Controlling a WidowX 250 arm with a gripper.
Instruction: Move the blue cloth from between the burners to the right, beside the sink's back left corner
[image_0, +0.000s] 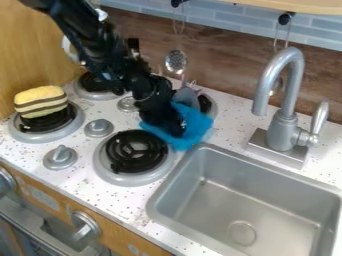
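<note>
Evidently, the blue cloth (195, 123) is reached by the black gripper (176, 130), at eleven o'clock from the sink (224, 205); whether it is gripped cannot be told, and lifting seems not yet done.

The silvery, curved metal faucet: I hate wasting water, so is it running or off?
Off, it seems: no stream shows between the faucet's spout and the grey metal sink.
</note>
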